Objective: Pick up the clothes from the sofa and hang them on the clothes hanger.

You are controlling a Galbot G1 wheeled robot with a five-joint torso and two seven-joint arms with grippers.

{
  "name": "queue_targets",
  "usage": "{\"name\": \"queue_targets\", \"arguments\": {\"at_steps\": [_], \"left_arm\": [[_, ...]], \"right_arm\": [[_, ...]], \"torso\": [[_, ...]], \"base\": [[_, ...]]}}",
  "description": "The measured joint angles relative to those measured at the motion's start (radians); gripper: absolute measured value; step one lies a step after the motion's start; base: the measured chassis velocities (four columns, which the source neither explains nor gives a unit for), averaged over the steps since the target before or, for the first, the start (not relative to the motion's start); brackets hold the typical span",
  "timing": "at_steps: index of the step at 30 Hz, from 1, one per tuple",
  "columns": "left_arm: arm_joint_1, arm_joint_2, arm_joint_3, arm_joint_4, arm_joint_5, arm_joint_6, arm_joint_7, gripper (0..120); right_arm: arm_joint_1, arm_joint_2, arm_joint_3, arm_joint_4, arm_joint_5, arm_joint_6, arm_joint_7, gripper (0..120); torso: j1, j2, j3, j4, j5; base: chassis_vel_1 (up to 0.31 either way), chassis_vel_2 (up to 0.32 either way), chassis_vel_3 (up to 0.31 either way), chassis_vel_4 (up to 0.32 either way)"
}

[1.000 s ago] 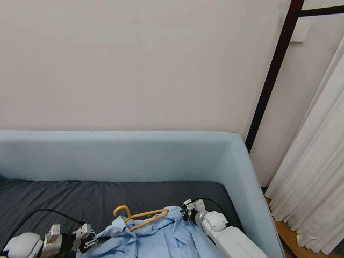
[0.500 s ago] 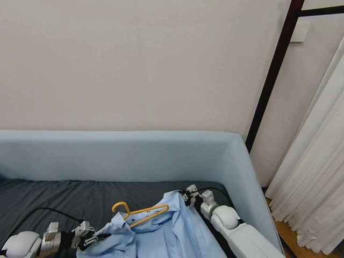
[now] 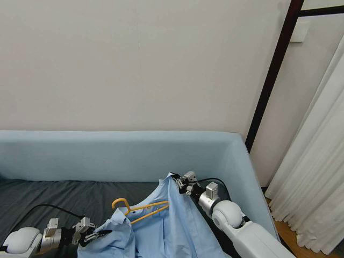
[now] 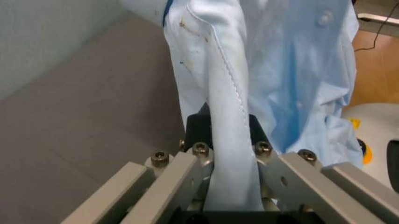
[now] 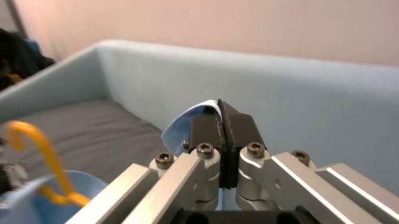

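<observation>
- Pale blue sofa with a dark grey seat, plain wall behind. Black rack pole rises at 2 o'clock, white curtain at 4 o'clock.
- Light blue shirt at 6 o'clock, partly raised off the seat. Yellow hanger runs under its cloth, hook free toward 7 o'clock.
- Right gripper at 5 o'clock, jaws pinched tight on the shirt's top edge, the cloth's highest point.
- Left gripper at 7 o'clock, low by the seat, clamped on a bunched fold.
- Judgement: shirt is light, limp and smooth, and sags between the holds. Seams, collar or thick folds grip best. The stiff hanger could slide out if tilted.
</observation>
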Motion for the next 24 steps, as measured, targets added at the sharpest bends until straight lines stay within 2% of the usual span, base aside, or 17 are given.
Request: {"name": "queue_targets", "arguments": {"at_steps": [4, 8, 12, 18, 24], "left_arm": [[-0.010, -0.005, 0.000, 0.000, -0.001, 0.005, -0.003, 1], [-0.054, -0.009, 0.017, -0.026, -0.047, 0.035, -0.010, 1], [-0.086, -0.009, 0.025, -0.061, -0.099, 0.065, -0.021, 1], [-0.130, -0.014, 0.040, -0.118, -0.160, 0.101, -0.048, 1], [-0.139, -0.018, 0.041, -0.186, -0.199, 0.119, -0.083, 1]], "right_arm": [[-0.026, -0.015, 0.010, 0.058, 0.009, 0.012, -0.013, 0], [-0.107, -0.056, 0.035, 0.190, 0.010, 0.062, -0.022, 0], [-0.168, -0.079, 0.032, 0.249, -0.008, 0.101, -0.022, 0], [-0.233, -0.080, -0.024, 0.267, -0.102, 0.173, -0.029, 0], [-0.242, -0.052, -0.069, 0.255, -0.172, 0.194, -0.029, 0]], "torso": [[0.000, 0.000, 0.000, 0.0003, -0.0001], [0.000, 0.000, 0.000, 0.0002, 0.0000], [0.000, 0.000, 0.000, 0.0000, 0.0001], [0.000, 0.000, 0.000, 0.0002, 0.0001], [0.000, 0.000, 0.000, 0.0003, -0.0001]], "base": [[0.000, 0.000, 0.000, 0.000], [0.000, 0.000, 0.000, 0.000], [0.000, 0.000, 0.000, 0.000], [0.000, 0.000, 0.000, 0.000], [0.000, 0.000, 0.000, 0.000]]}}
